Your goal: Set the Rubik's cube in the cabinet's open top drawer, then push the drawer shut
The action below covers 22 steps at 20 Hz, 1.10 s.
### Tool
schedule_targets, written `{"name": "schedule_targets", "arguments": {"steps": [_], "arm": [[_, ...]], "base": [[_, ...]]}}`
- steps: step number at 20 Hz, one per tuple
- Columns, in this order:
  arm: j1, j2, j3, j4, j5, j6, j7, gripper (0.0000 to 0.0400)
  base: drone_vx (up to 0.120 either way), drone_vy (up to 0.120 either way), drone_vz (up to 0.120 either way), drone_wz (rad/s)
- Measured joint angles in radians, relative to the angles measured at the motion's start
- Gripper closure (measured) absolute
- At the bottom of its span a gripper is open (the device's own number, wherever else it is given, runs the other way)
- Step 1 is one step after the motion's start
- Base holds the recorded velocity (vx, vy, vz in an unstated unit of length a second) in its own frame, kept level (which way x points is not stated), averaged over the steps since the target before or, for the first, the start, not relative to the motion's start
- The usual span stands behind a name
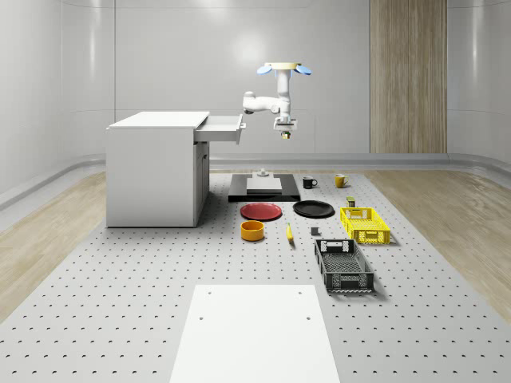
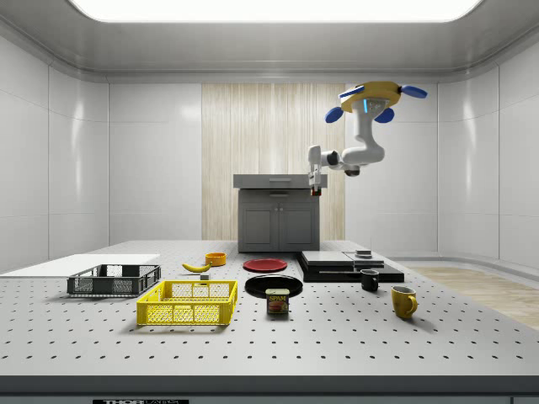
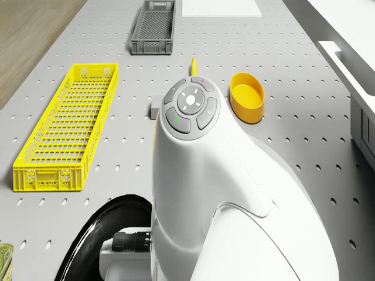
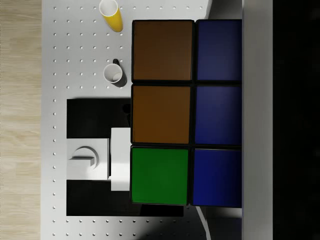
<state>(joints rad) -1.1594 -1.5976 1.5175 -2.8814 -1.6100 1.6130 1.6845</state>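
In the whole-scene view, the white cabinet (image 1: 154,169) stands at the left of the perforated table (image 1: 120,303) with its top drawer (image 1: 220,128) pulled out toward the right; just right of the drawer's front the drone (image 1: 284,69) hovers in the air, its arm bent down so that the gripper (image 1: 284,132) hangs beside the drawer and above the black platform (image 1: 263,187), clear of both. Here the Rubik's cube (image 1: 284,135) is only a small dark-and-orange speck at the fingertips. The wrist view gives what that view cannot: the cube (image 4: 185,112) up close, with orange, green and blue tiles, pinched between the fingers, one of which runs as a dark bar (image 4: 280,120) along its blue side, and far below it the platform (image 4: 90,115), a black mug (image 4: 114,74) and a yellow mug (image 4: 110,14). Nearer the camera in the whole-scene view lie a red plate (image 1: 261,211), an orange bowl (image 1: 252,230), a black plate (image 1: 313,209), a yellow crate (image 1: 364,225) and a dark crate (image 1: 343,266). The side view adds a banana (image 2: 196,267) and a tin can (image 2: 277,302), and shows the gripper (image 2: 317,190) level with the cabinet's (image 2: 278,220) top at the drawer's (image 2: 280,181) right end. The drone view looks over the arm's white casing (image 3: 211,193) to the bowl (image 3: 246,97) and both crates.
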Motion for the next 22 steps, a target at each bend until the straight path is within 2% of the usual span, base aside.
{"name": "schedule_targets", "arguments": {"steps": [7, 9, 14, 22], "arm": [[0.000, -0.004, 0.001, 0.000, 0.002, 0.004, 0.000, 0.0078], [0.000, -0.005, 0.001, 0.000, 0.002, 0.005, 0.000, 0.0078], [0.000, -0.007, 0.001, 0.000, 0.003, 0.007, 0.000, 0.0078], [-0.001, -0.010, 0.001, 0.000, 0.004, 0.009, 0.000, 0.0078]], "base": [[-0.120, -0.120, 0.000, 0.000], [-0.120, -0.020, 0.000, 0.000], [-0.120, -0.016, 0.112, 0.000], [-0.120, -0.120, 0.120, 0.000]]}}
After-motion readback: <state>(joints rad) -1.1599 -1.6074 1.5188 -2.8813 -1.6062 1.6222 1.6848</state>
